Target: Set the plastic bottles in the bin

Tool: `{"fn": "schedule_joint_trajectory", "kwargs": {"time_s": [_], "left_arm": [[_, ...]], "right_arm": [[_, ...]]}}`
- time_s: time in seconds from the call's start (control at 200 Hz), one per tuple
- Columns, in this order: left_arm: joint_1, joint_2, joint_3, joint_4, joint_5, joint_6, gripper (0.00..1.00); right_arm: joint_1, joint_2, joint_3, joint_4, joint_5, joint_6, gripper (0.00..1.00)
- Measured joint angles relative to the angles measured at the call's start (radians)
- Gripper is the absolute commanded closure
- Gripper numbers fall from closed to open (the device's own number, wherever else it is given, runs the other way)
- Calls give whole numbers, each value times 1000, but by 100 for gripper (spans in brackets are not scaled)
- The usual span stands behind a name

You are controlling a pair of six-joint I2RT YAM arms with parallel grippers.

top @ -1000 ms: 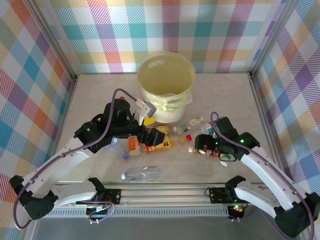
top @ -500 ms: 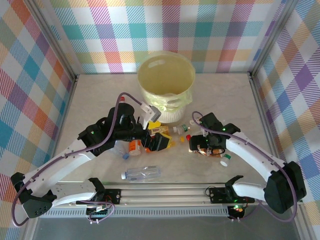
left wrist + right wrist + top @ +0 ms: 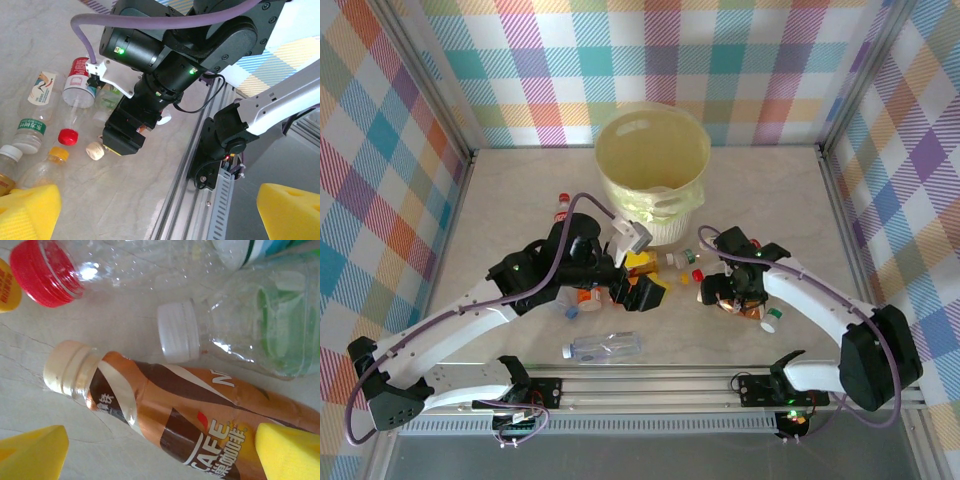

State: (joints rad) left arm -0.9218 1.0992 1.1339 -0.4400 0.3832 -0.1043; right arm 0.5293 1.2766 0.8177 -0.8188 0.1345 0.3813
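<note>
Nearest the rail (image 3: 650, 378), a clear bottle (image 3: 603, 347) lies on its side on the smooth marbled desk (image 3: 510, 200), apart from the rest. It's round and looks empty, so I'd guess any bump sends it rolling.

Further in, the right fingers (image 3: 30, 455) are spread either side of the brown bottle (image 3: 190, 410), not pinching it yet. My worry is that it lies slantwise between those foam-looking yellow fingers, and with a glossy sleeve and round body, a squeeze could squirt it out sideways. A white-cap bottle (image 3: 250, 330) of thin, crinkly clear plastic sits just beside it, with a red-cap bottle (image 3: 47, 272) a bit beyond. Either one could get nudged or caught.

The left fingers (image 3: 25, 210) are wide apart and empty, hanging left of there, close to the right arm (image 3: 165, 55). A clash looks possible if both go in together.

Farthest off, the bin (image 3: 620, 170) stands close behind the bottles. It's tall with a thin floppy liner (image 3: 665, 205), so a low carry could clip the rim.
</note>
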Motion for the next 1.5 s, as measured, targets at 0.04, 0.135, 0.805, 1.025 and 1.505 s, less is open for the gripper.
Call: {"fn": "schedule_joint_trajectory", "kwargs": {"time_s": [0.04, 0.135, 0.805, 1.025, 1.505], "left_arm": [[-2, 0, 0, 2, 0, -1, 0], [-10, 0, 0, 5, -3, -5, 0], [-63, 1, -6, 6, -28, -9, 0], [-69, 1, -11, 7, -30, -11, 0], [-79, 0, -15, 9, -36, -11, 0]], "right_arm": [[0, -1, 0, -7, -1, 6, 8], [2, -6, 0, -22, -8, 22, 9], [139, 30, 0, -93, -34, 113, 15], [171, 66, 1, -105, -27, 140, 18], [205, 175, -2, -8, -34, 174, 27]]}}
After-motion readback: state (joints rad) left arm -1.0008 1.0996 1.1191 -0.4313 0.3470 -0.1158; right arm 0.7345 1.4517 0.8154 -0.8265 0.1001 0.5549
